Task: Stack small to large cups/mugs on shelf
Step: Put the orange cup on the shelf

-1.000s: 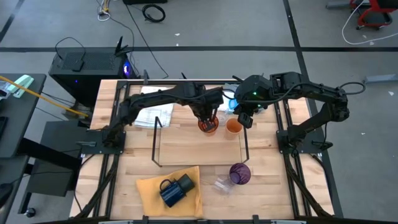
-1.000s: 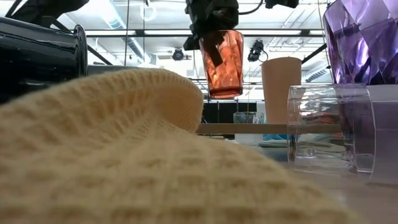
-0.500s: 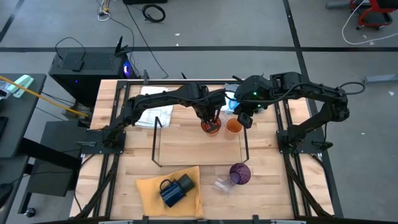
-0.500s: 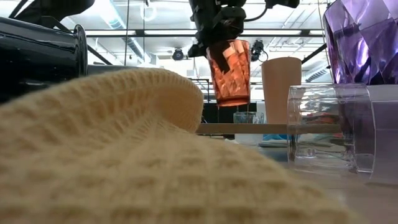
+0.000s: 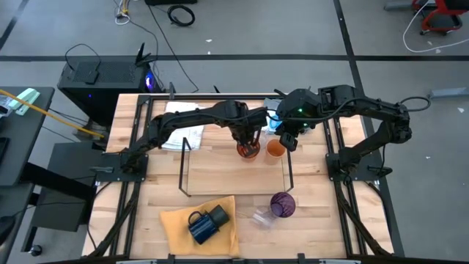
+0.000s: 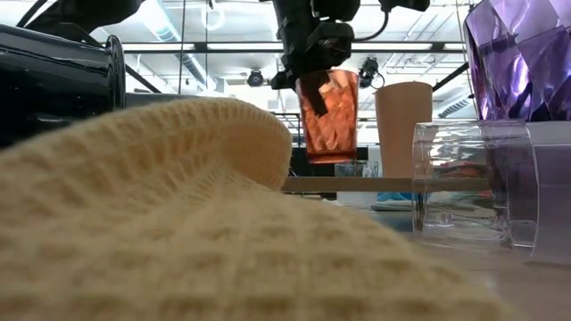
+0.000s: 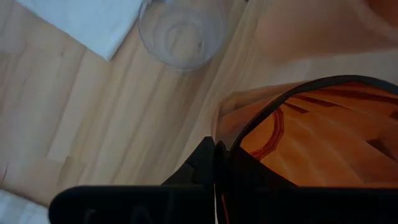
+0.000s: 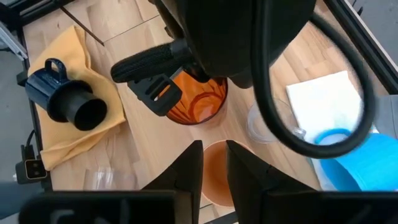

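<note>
near: yellow cloth with navy mug and black cup, clear glass on its side, purple cup | mid: shelf on surface | far: left tool pinching translucent orange cup rim above shelf; right tool hovers above opaque orange cup standing on shelf

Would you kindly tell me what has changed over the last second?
The left pincer, shut on the translucent orange cup, has carried it lower and closer to the opaque orange cup on the shelf. The right pincer stayed well above that opaque cup's rim.
</note>
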Robot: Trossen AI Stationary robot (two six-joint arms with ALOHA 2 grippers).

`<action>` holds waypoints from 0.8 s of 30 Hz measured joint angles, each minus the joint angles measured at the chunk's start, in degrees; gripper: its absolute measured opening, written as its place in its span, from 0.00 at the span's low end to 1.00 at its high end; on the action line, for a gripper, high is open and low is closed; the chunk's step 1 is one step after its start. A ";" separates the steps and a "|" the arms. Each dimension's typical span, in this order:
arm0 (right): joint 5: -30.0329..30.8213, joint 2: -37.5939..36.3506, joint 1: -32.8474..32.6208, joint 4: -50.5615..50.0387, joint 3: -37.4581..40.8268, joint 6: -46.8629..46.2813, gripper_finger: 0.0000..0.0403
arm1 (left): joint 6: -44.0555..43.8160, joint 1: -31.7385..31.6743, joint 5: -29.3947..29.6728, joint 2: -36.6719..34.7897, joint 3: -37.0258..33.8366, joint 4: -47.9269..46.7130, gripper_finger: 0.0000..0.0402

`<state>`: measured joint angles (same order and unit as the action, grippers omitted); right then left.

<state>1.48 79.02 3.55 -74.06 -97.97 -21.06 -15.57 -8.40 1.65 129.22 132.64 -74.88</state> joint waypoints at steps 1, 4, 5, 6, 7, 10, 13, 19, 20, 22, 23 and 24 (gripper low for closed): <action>-0.02 0.00 0.00 -0.02 0.00 0.00 0.19 | 0.02 0.00 0.00 -0.10 0.04 0.53 0.03; 0.00 0.00 0.00 0.00 0.00 0.02 0.19 | 0.13 -0.33 -0.08 -0.10 0.04 0.27 0.03; 0.00 0.00 0.00 -0.02 0.00 0.03 0.19 | 0.13 -0.44 -0.09 -0.10 0.04 0.21 0.03; 0.00 0.00 0.00 0.00 0.00 0.05 0.19 | 0.13 -0.48 0.03 -0.10 0.04 0.19 0.03; 0.00 0.00 0.00 0.00 0.00 0.07 0.19 | 0.13 -0.51 0.02 -0.07 0.04 0.22 0.03; 0.00 0.00 0.00 0.00 0.00 0.11 0.19 | 0.13 -0.52 0.02 0.32 0.04 0.26 0.03; 0.00 0.00 0.00 0.00 0.00 0.19 0.19 | 0.11 -0.48 -0.15 1.06 0.10 0.80 0.03; 0.00 0.00 0.00 0.00 0.00 0.20 0.19 | -0.28 -0.37 -1.53 1.71 0.07 1.49 0.03; 0.00 0.00 0.00 0.00 0.00 0.20 0.19 | -0.27 -0.37 -2.18 1.81 0.05 1.04 0.03; -0.02 0.02 0.00 -0.02 0.00 0.20 0.19 | -0.31 -0.37 -2.58 2.04 0.04 1.88 0.03; 0.00 0.02 0.00 0.00 0.00 0.20 0.19 | -0.31 -0.37 -2.58 2.04 0.04 2.12 0.03; 0.00 0.02 0.00 0.00 0.00 0.20 0.19 | -0.31 -0.36 -2.64 2.08 0.04 1.98 0.03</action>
<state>1.48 79.05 3.55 -74.06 -97.97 -20.86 -15.88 -8.76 -0.99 131.30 132.68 -72.90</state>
